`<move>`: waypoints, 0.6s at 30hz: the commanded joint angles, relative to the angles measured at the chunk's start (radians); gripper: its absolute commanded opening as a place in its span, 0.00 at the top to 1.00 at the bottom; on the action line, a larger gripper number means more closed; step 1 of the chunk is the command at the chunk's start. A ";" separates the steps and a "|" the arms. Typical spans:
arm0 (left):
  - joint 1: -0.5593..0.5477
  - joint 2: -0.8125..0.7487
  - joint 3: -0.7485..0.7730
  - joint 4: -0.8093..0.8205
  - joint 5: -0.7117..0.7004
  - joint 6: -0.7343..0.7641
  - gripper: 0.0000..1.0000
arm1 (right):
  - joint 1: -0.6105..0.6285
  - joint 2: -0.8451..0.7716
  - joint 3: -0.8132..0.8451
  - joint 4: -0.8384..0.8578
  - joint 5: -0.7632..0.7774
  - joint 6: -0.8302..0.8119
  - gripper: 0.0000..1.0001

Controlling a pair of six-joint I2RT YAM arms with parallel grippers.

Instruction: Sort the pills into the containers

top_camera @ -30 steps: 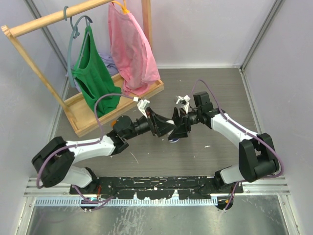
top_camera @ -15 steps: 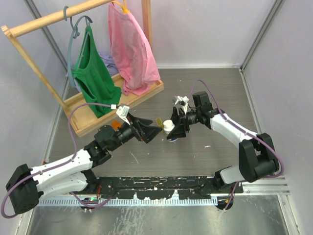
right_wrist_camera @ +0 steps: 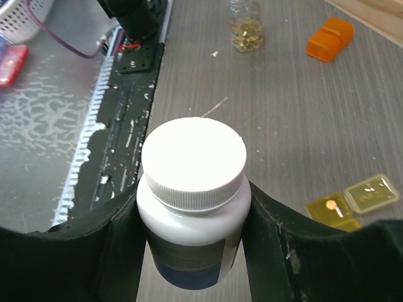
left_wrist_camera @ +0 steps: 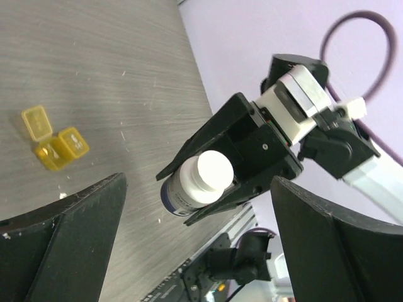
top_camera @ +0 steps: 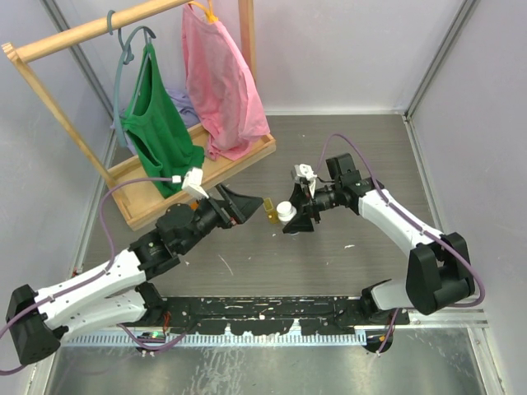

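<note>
My right gripper (top_camera: 298,216) is shut on a white pill bottle (top_camera: 284,211) with a white screw cap and a dark blue label, held above the table. In the right wrist view the bottle (right_wrist_camera: 192,189) fills the space between my fingers (right_wrist_camera: 119,239). The yellow-olive two-cell pill box (top_camera: 268,211) lies on the table just left of the bottle, lids open. It also shows in the left wrist view (left_wrist_camera: 53,143) and in the right wrist view (right_wrist_camera: 352,202), with a small pill in one cell. My left gripper (top_camera: 244,202) is open and empty, pointing at the bottle (left_wrist_camera: 200,184) from the left.
A wooden clothes rack (top_camera: 198,169) with a green and a pink garment stands at the back left. An orange box (right_wrist_camera: 330,38) and a small glass jar of yellow pills (right_wrist_camera: 245,25) sit on the table. A white basket (right_wrist_camera: 19,19) is beyond the rail.
My left gripper has drawn back to the left, away from the bottle it was close against. My right gripper still holds the capped bottle, in nearly the same place.
</note>
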 commanded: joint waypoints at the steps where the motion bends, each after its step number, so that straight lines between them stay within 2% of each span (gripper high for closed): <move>1: -0.063 0.083 0.123 -0.156 -0.181 -0.168 0.02 | 0.008 -0.055 0.033 -0.024 0.093 -0.077 0.99; 5: -0.146 0.186 0.238 -0.239 -0.315 -0.185 0.04 | 0.010 -0.063 0.028 -0.016 0.125 -0.075 0.99; 12: -0.173 0.346 0.374 -0.294 -0.330 -0.155 0.12 | 0.016 -0.062 0.032 -0.011 0.153 -0.065 0.99; 14: -0.177 0.380 0.409 -0.322 -0.327 -0.138 0.19 | 0.016 -0.063 0.031 -0.013 0.151 -0.064 0.99; 18: -0.185 0.421 0.473 -0.395 -0.324 -0.119 0.27 | 0.016 -0.063 0.033 -0.012 0.148 -0.064 0.99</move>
